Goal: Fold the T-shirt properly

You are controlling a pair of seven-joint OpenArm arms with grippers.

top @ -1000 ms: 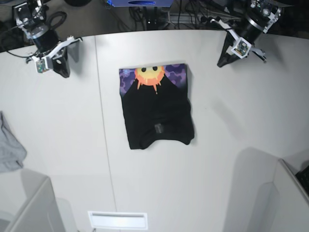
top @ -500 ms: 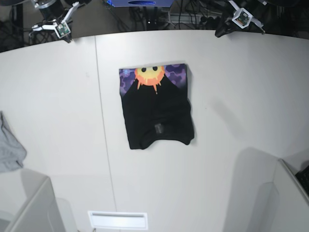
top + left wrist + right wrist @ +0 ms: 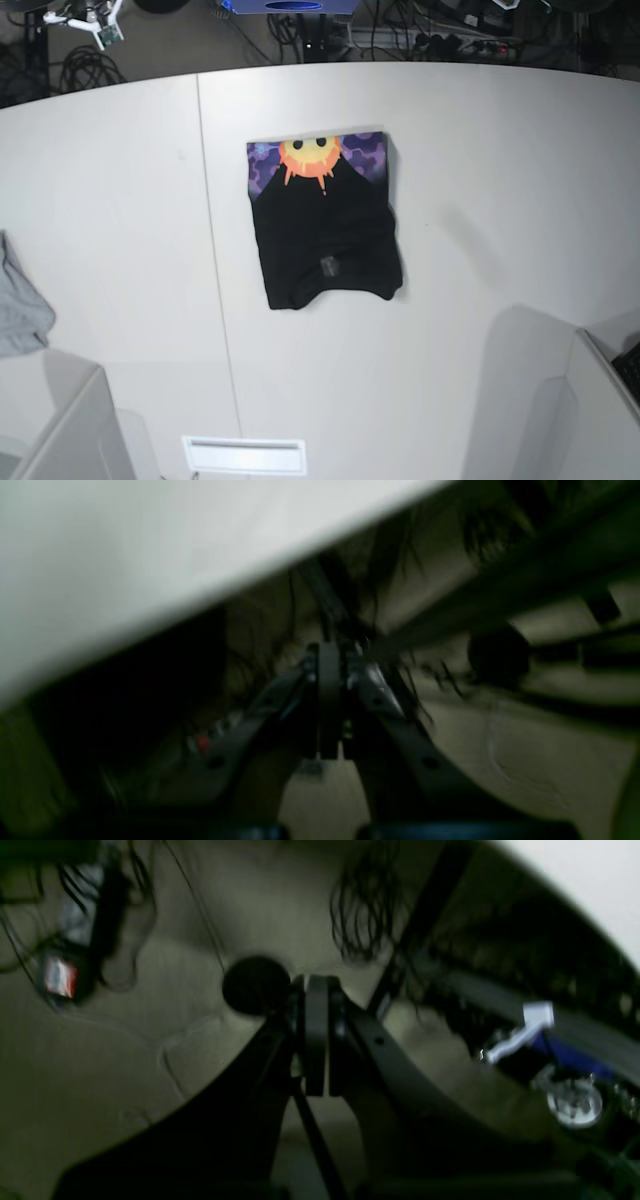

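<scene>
I see the T-shirt [image 3: 324, 222] lying folded into a rough rectangle on the white table [image 3: 500, 200], black side up, w/ a strip of orange sun face on purple pattern showing along its far edge. It's well apart from both grippers and nothing touches it.

Left gripper [image 3: 330, 667]: fingers pressed together, nothing pinched between them. In the left wrist view it hangs past the table edge; the white tabletop fills the corner above and to the left of the fingers, dark floor and cables behind them. Pic is blurred, so no finer detail.

Right gripper [image 3: 316, 990]: also pressed together, empty. In the right wrist view the table edge sits up and to the right of it, floor w/ loose cables [image 3: 365, 915] just beyond the tips, a dark round object [image 3: 256, 985] just left of them. Blurred too.

In the base view only a bit of the right arm [image 3: 85, 15] shows at the top edge.

A small grey cloth [image 3: 20, 305] lies at the table's edge, far from the shirt and from both grippers.
</scene>
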